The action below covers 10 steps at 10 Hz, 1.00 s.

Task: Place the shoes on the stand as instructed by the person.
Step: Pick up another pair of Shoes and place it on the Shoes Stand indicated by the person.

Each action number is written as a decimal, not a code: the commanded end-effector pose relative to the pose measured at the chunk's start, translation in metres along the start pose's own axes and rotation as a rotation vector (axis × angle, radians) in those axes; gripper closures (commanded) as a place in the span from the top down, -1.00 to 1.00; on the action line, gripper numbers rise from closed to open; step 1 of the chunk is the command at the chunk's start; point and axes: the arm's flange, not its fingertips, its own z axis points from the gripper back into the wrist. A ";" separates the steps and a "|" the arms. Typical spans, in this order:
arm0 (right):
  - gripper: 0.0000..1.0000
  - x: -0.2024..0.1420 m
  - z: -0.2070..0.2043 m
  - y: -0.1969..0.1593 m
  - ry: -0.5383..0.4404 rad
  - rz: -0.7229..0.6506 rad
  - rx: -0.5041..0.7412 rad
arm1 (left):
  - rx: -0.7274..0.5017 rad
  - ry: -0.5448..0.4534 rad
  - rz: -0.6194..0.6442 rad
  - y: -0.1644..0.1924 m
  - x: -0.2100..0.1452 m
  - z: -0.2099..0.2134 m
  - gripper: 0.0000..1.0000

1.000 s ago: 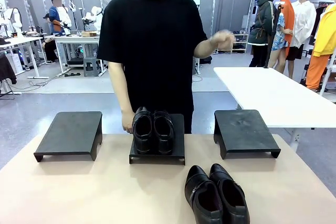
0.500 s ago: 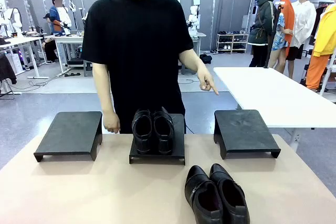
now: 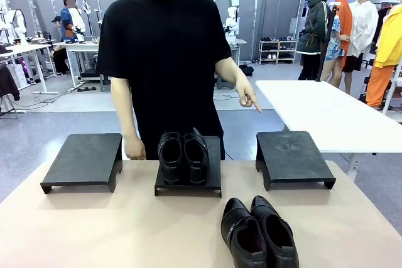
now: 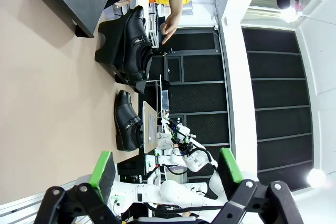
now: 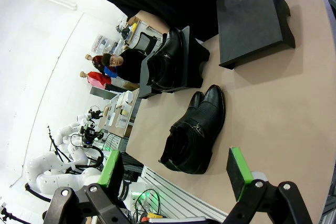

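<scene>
The table point(image 3: 125, 230) fills the lower front view. The person point(image 3: 164, 61) stands at upper centre, one hand point(image 3: 248, 97) pointing down toward the right stand point(image 3: 292, 155). One pair of shoes point(image 3: 182, 157) sits on the middle stand point(image 3: 213, 183), the other pair point(image 3: 257, 233) on the table, lower right. The left gripper point(image 4: 166, 170) and right gripper point(image 5: 176, 172) are spread wide, empty.

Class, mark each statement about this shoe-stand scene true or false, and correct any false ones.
1. One pair of shoes sits on the middle stand. True.
2. The second pair rests on the right stand. False: it lies on the table, in front of the stands.
3. The person's hand points a finger down on the right stand's side. True.
4. The left gripper holds a shoe. False: it is open and empty.
</scene>
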 end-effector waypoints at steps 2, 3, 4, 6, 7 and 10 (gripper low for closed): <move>1.00 0.000 0.000 0.000 0.000 0.000 0.000 | -0.014 0.002 0.003 -0.001 0.000 0.000 1.00; 1.00 0.005 0.005 0.019 0.048 0.035 -0.005 | -0.014 0.002 0.003 -0.001 0.000 0.000 1.00; 1.00 0.011 0.003 0.046 0.133 0.082 0.005 | -0.014 0.002 0.003 -0.001 0.000 0.000 1.00; 1.00 0.023 -0.019 0.100 0.278 0.176 -0.079 | -0.014 0.002 0.003 -0.001 0.000 0.000 1.00; 1.00 0.031 -0.047 0.132 0.354 0.219 -0.194 | -0.014 0.002 0.003 -0.001 0.000 0.000 1.00; 1.00 0.031 -0.119 0.187 0.535 0.260 -0.299 | -0.014 0.002 0.003 -0.001 0.000 0.000 1.00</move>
